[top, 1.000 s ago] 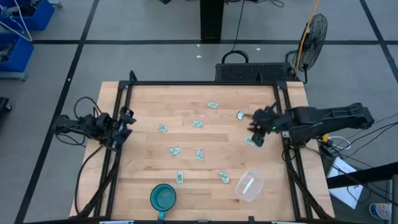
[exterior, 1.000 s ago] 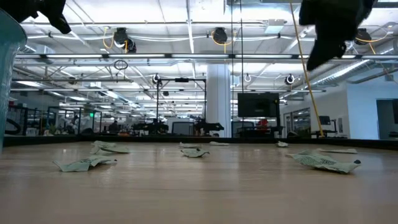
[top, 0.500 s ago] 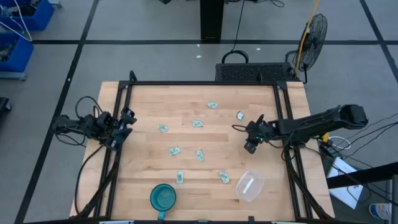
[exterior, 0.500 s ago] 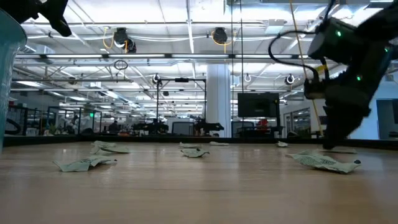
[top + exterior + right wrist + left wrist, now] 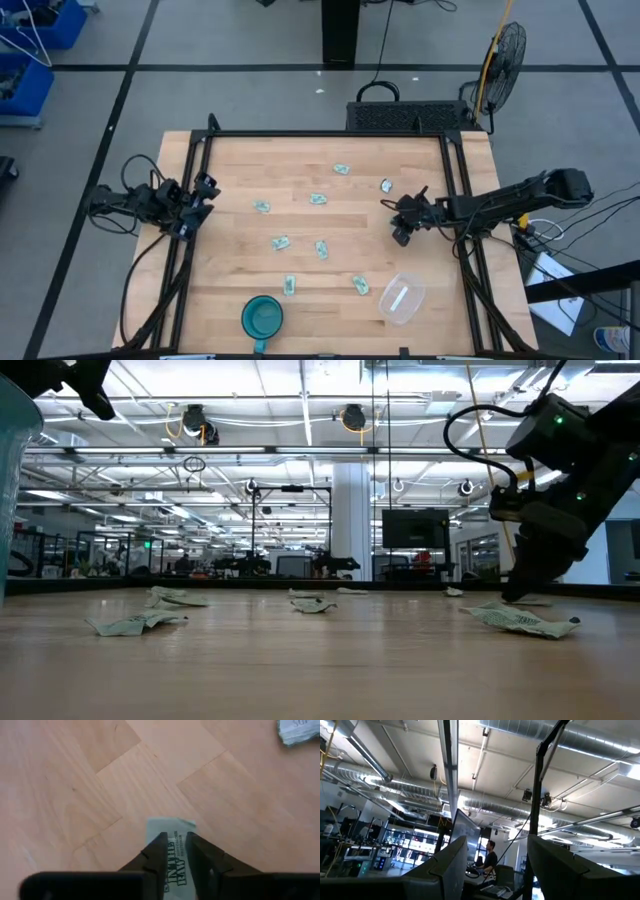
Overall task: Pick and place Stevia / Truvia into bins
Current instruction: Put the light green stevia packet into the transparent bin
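My right gripper (image 5: 175,847) is pinching a pale green-and-white paper sachet (image 5: 172,851) flat on the wooden table (image 5: 230,280) near its three o'clock edge, open board around it; the left gripper (image 5: 203,196) waits parted at nine o'clock

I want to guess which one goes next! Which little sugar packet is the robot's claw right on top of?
The packet under the right gripper, near the table's right edge: the fingers straddle it. The other packets lie loose toward the middle. The left gripper waits at the left edge.
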Controlling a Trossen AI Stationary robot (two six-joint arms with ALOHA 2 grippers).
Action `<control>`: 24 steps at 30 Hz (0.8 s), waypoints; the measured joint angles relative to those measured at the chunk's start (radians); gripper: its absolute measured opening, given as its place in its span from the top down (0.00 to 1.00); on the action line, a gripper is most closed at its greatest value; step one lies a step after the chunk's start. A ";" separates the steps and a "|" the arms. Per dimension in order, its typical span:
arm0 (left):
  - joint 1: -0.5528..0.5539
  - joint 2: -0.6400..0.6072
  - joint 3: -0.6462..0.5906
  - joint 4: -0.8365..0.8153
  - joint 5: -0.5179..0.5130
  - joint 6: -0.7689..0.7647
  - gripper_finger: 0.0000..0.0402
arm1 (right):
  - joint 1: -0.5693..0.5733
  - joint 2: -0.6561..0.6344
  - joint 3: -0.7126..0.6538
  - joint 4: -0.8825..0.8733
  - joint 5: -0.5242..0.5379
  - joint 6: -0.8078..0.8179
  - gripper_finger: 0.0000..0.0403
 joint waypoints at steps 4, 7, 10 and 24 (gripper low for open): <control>0.000 0.000 0.000 0.000 -0.010 0.000 0.47 | 0.000 0.001 0.005 0.004 -0.007 -0.038 0.98; 0.000 0.000 0.000 0.000 -0.025 -0.001 0.47 | 0.000 0.001 0.032 -0.001 -0.009 -0.044 0.98; 0.000 0.000 0.000 0.000 -0.026 -0.001 0.47 | 0.000 0.002 0.084 -0.021 -0.009 -0.074 0.99; 0.000 0.000 0.000 0.001 -0.028 -0.003 0.47 | 0.001 0.004 0.333 -0.359 -0.165 -0.161 1.00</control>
